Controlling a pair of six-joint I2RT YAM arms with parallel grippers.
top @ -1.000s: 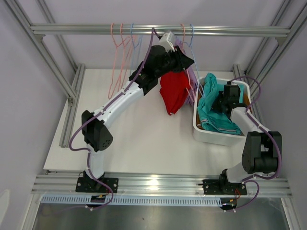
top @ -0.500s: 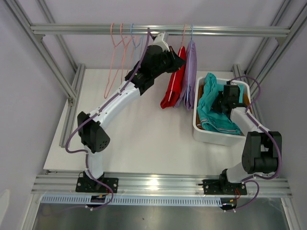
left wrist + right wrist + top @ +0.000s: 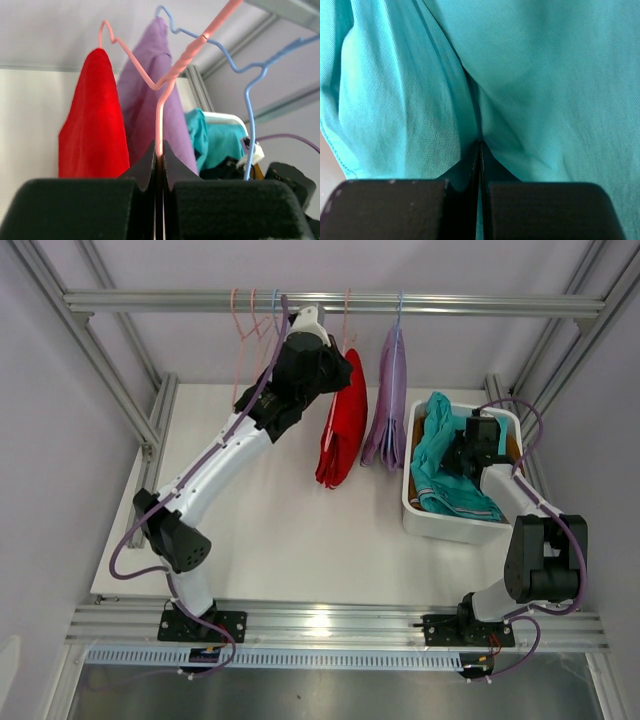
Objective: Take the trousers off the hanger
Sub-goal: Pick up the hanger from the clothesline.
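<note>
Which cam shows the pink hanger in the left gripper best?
Left wrist. The wire of the pink hanger runs into the shut left gripper, with the red trousers draped on its far end. Top external shows only its hook on the rail and part of its wire, the arm hiding the grip. Right wrist shows just teal trousers, no hanger.

**Top view:** Illumination is bright, even and diffuse, apparently from overhead. The white table (image 3: 300, 540) carries only faint, soft shadows. 1 glare patch sits on the near aluminium rail (image 3: 325, 621).

**Left wrist view:** The pink hanger (image 3: 159, 125) and red trousers (image 3: 92, 125) are sharp against a bright wall. The left gripper (image 3: 159, 152) in the foreground is dark and slightly soft.

**Right wrist view:** The teal trousers (image 3: 545, 75) show their weave clearly. Shading deepens along the central fold.
</note>
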